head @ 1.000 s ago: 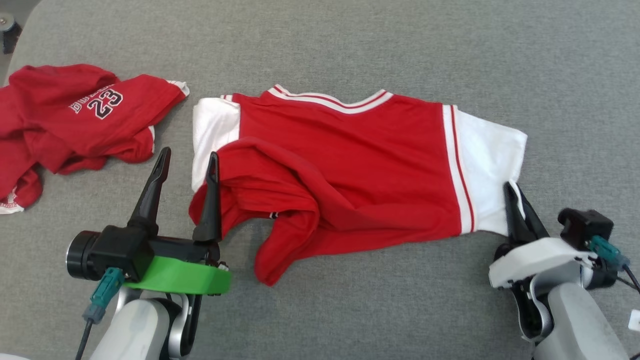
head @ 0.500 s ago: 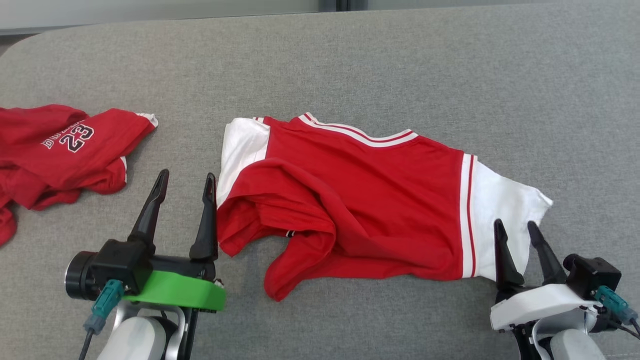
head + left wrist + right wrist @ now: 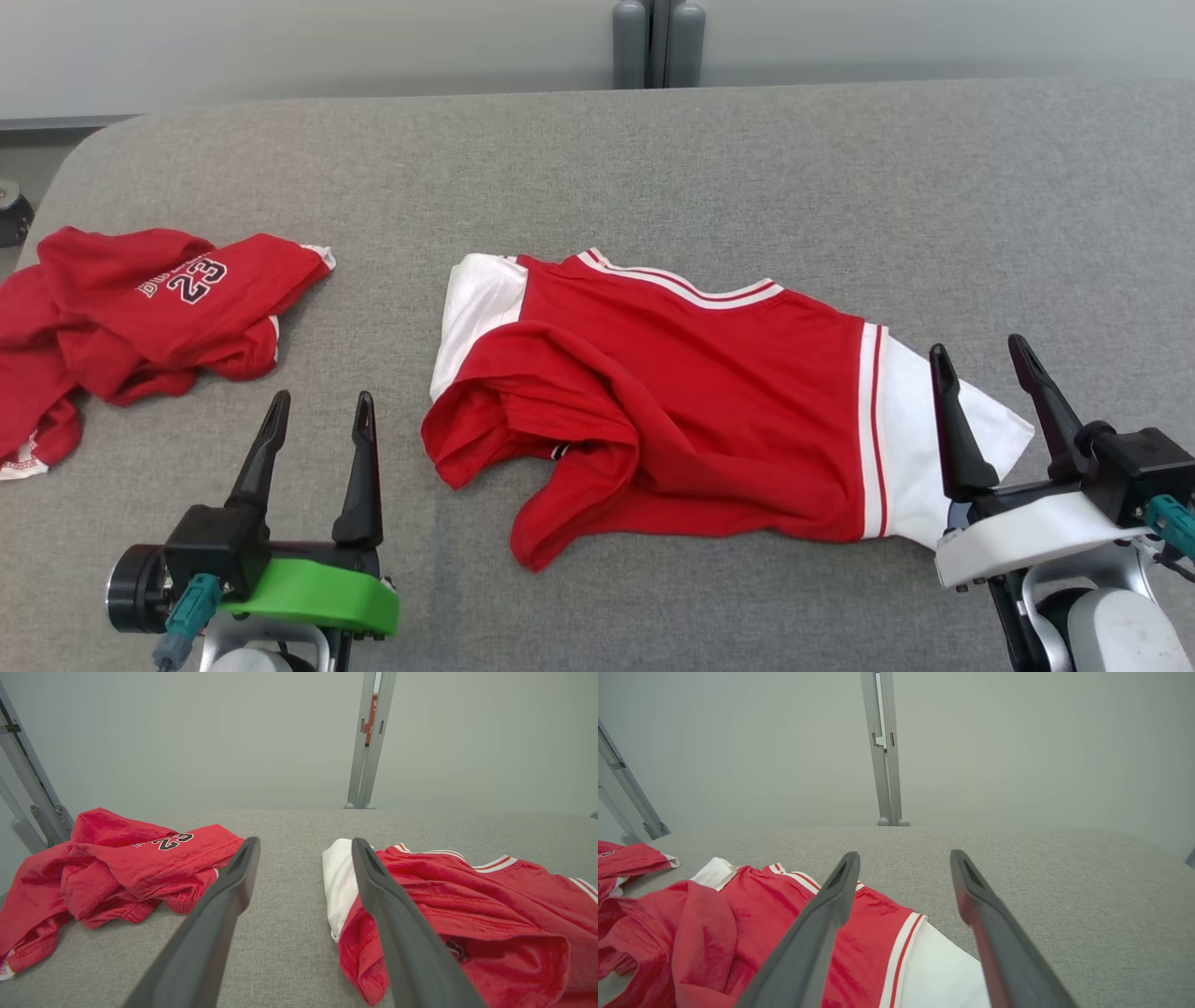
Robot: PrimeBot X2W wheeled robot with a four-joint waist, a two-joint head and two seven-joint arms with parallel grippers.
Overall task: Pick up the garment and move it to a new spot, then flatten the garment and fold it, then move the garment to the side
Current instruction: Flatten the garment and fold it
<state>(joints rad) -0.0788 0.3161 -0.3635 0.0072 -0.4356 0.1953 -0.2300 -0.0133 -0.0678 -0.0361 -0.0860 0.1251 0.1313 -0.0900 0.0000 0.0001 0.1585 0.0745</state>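
Red jersey (image 3: 709, 401) with white sleeves lies mid-table (image 3: 653, 168), its long axis running from 10 to 4 o'clock, collar toward 12 and 9 o'clock end rumpled. The left gripper (image 3: 322, 399) at 7 o'clock and the right gripper (image 3: 977, 347) at 4 both gape wide, empty.

Prob. robot lab: grey cloth-topped bench (image 3: 747, 149), bare pale wall (image 3: 280, 47), alu frame posts (image 3: 658, 42) behind.

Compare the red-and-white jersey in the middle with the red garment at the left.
The red-and-white jersey lies mostly spread out, with one corner folded over; the red garment is bunched up. The jersey shows white sleeves; the red garment shows a printed 23. Both are red and lie on the grey surface.
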